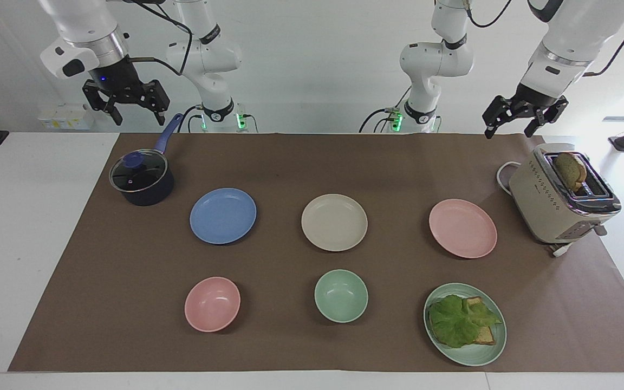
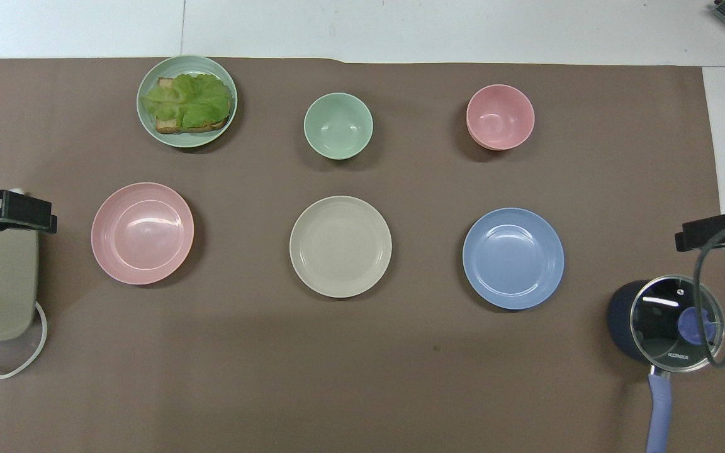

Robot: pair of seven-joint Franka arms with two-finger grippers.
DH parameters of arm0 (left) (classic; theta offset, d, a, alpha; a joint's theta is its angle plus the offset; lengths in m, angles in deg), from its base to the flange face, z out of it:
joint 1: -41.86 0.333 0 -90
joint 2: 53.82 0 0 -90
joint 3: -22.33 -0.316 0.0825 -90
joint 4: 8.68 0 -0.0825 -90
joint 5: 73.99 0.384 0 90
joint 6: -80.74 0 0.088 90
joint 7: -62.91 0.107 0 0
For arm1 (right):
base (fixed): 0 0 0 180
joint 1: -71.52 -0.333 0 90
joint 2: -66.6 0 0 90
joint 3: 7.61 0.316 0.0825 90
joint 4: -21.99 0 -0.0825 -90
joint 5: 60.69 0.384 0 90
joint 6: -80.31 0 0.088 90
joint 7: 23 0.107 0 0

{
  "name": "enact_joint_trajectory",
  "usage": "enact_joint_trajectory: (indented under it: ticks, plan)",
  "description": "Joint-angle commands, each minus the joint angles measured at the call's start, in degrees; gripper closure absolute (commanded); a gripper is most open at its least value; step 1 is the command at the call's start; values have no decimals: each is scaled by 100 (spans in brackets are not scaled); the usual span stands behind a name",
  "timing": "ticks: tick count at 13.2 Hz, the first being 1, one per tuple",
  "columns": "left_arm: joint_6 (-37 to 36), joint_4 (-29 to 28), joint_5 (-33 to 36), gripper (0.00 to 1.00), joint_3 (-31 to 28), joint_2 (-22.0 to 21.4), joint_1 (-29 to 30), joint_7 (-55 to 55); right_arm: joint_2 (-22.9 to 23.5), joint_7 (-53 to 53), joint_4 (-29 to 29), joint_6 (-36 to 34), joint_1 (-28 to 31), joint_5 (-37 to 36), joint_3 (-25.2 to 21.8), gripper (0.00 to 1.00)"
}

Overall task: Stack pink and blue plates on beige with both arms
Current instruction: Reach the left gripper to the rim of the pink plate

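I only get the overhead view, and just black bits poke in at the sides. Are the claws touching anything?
Observer: No. The right claw hangs open in the air near the side of the pot away from the handle, holding nothing.
Operator: And the other one?
Observer: The left claw hangs open too, empty, up over the toaster.
Operator: Anything in that toaster?
Observer: Yes, a slice of bread stands in its slot.

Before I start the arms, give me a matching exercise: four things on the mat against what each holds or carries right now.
Things:
1. beige plate
2. mint-green plate
3. toaster
4. saucepan

States:
A. glass lid on top
B. bread slice in its slot
C. bare, nothing stacked on it
D. lettuce and toast on it

Pairs: 1-C, 2-D, 3-B, 4-A
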Motion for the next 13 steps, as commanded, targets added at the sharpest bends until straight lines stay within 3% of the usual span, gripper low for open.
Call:
enact_joint_trajectory:
  ticks: [1, 5, 10, 13]
  plan:
    - [-113, 16, -76, 0, -30, -59, -5, 45, -85, -41, -59, 75, 65, 22, 43, 0]
    - [218, -632, -76, 0, -47, -156, 223, -16, -85, -41, -59, 75, 65, 22, 43, 0]
    - [2361, -2451, -76, 0, -56, -77, 636, 19, -85, -41, -59, 66, 65, 22, 43, 0]
    - [3251, -2928, -76, 0, -56, 448, 760, 63, -85, -41, -59, 66, 65, 22, 43, 0]
